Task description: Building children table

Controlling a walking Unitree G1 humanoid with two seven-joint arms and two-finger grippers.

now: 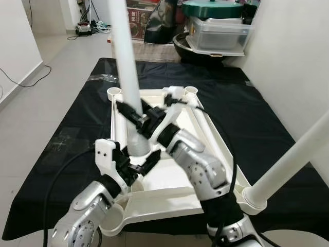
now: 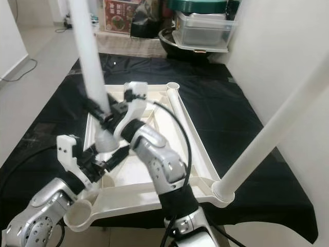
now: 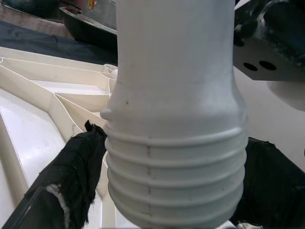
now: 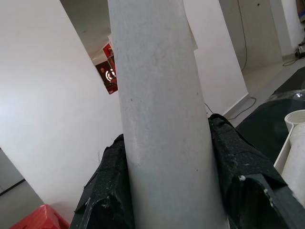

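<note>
At the frame's centre my right gripper (image 1: pixel 134 116), jaws clamped on the loose leg (image 1: pixel 126 72), held its threaded end above the upturned tabletop (image 1: pixel 169 198); one leg (image 1: pixel 288 167) was fitted, three sockets left.

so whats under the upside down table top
A black mat lies under the white table top, spread over a raised table. The part of the mat directly beneath the top is covered, so anything there stays hidden.

Beyond the black mat (image 1: pixel 247 123), a red-and-dark printed box (image 1: pixel 139 20) carries white lettering. It is too small and blurred to read.
</note>
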